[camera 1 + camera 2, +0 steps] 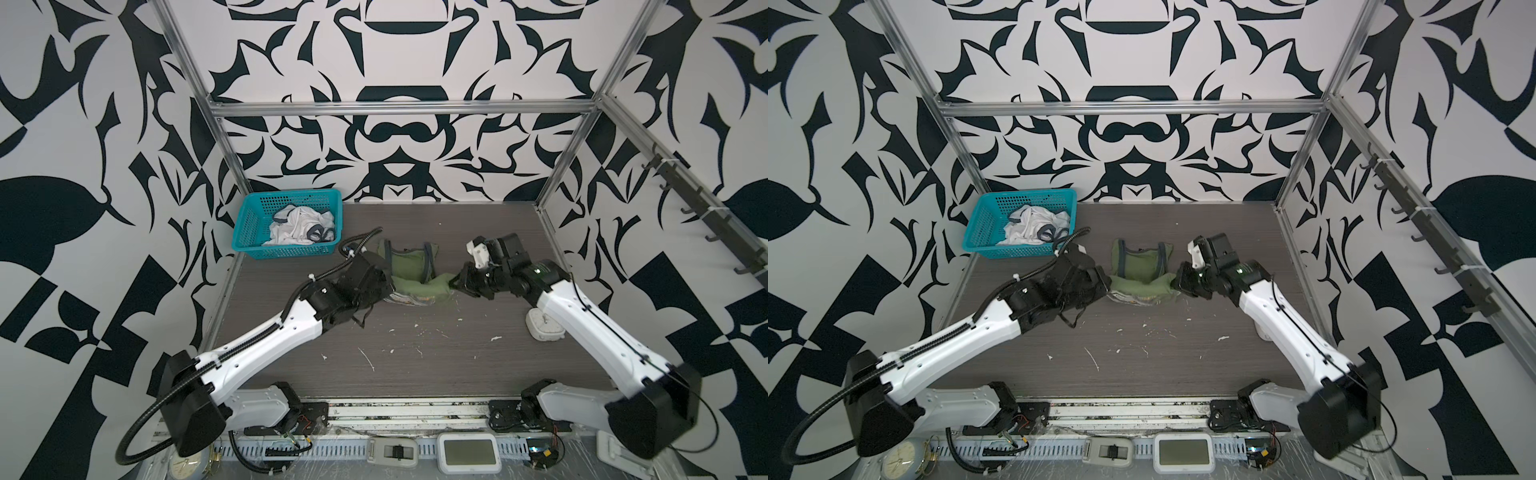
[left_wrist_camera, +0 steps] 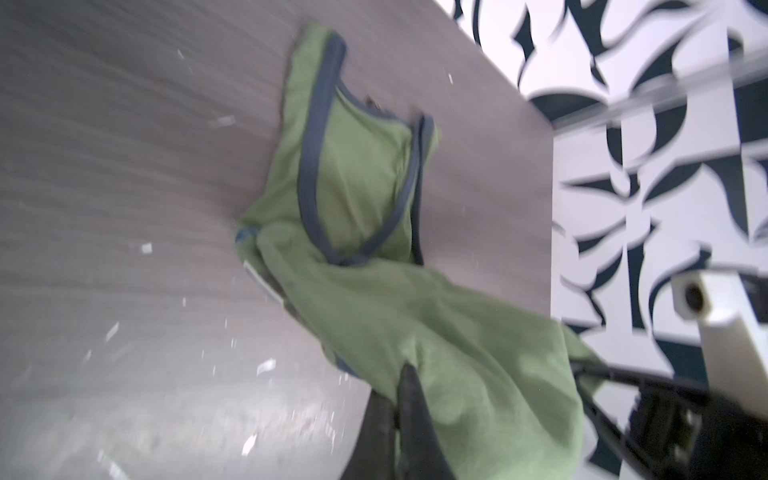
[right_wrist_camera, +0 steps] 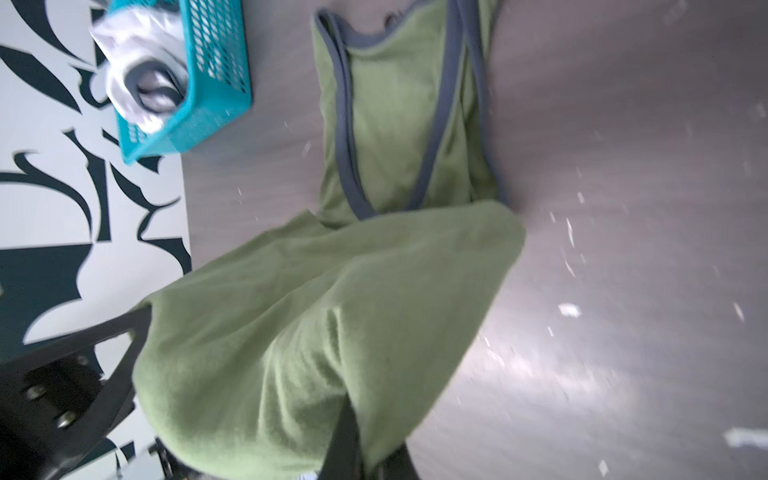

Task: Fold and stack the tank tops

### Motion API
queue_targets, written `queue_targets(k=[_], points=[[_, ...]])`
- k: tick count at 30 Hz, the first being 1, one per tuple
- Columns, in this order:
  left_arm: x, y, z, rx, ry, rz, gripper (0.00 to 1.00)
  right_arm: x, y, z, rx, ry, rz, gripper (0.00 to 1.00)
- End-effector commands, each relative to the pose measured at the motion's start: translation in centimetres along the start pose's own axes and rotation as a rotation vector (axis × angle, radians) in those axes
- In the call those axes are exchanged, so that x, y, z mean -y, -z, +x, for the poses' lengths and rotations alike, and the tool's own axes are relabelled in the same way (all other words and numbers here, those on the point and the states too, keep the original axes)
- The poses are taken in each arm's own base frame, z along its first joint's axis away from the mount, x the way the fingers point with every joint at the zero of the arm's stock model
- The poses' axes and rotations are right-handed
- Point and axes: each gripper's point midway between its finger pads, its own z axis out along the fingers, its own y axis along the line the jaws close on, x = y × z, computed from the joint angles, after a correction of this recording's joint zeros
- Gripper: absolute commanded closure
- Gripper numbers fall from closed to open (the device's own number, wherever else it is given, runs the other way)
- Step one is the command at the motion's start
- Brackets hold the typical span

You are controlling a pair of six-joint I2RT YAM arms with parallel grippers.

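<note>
Black fingers (image 2: 409,411) of the left gripper (image 1: 384,286) (image 1: 1105,283) are pinched tight on one end of the olive green tank top (image 1: 409,266) (image 1: 1138,266), and the right gripper (image 1: 456,282) (image 1: 1177,279) is clenched on the opposite end. The garment's lower part runs between them as a bunched, rolled band across the middle of the dark wood-grain surface (image 1: 415,365). In both wrist views green cloth gathers up into each closed grip. Beyond the band, toward the far edge, the upper part of the olive green tank top lies flat on the surface, its grey-blue trimmed straps (image 3: 436,124) pointing at the far edge. On the near side a strip of printed cloth (image 1: 401,300) peeks out from under the band, too small to read. At the far left corner of the surface sits a teal mesh basket (image 1: 249,224) (image 1: 980,224), well apart from the grippers. Inside it the white tank top (image 1: 295,226) (image 1: 1027,226) lies crumpled in a heap, with dark trim loops showing on the side nearer the middle. White flecks (image 1: 368,358) are scattered over the near half of the surface, and a small white object (image 1: 542,330) sits near the right edge, partly hidden by the right arm
</note>
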Motion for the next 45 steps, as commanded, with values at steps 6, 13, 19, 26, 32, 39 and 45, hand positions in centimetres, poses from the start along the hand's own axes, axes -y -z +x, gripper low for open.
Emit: queue_targets(k=[6,13,19,26,32,39,45], points=[[0.4,-5.5,-6.2,-0.019,0.069,-0.011,0.98,-1.1,-4.4,-8.1,-0.019,-0.025,-0.078,0.96],[-1.7,-10.4,-9.4,-0.041,0.157,-0.038,0.93,0.5,-8.4,-11.3,-0.066,-0.115,-0.094,0.91],[-0.9,-14.4,-10.0,-0.091,0.172,-0.004,0.92,1.3,-10.3,-14.5,-0.055,-0.136,-0.105,0.84],[0.5,-18.1,-12.5,-0.092,0.193,0.043,0.92,3.7,-12.0,-17.8,-0.021,-0.169,-0.075,0.83],[0.0,-22.0,-14.3,-0.114,0.219,0.045,0.85,5.7,-12.9,-20.5,0.015,-0.199,-0.065,0.81],[-1.1,-24.7,-15.2,-0.203,0.163,0.018,0.34,7.9,-11.8,-21.8,0.062,-0.177,0.030,0.36],[-2.0,-21.5,-16.4,-0.136,0.002,-0.039,0.10,7.1,-10.1,-19.5,0.096,-0.054,0.046,0.40]])
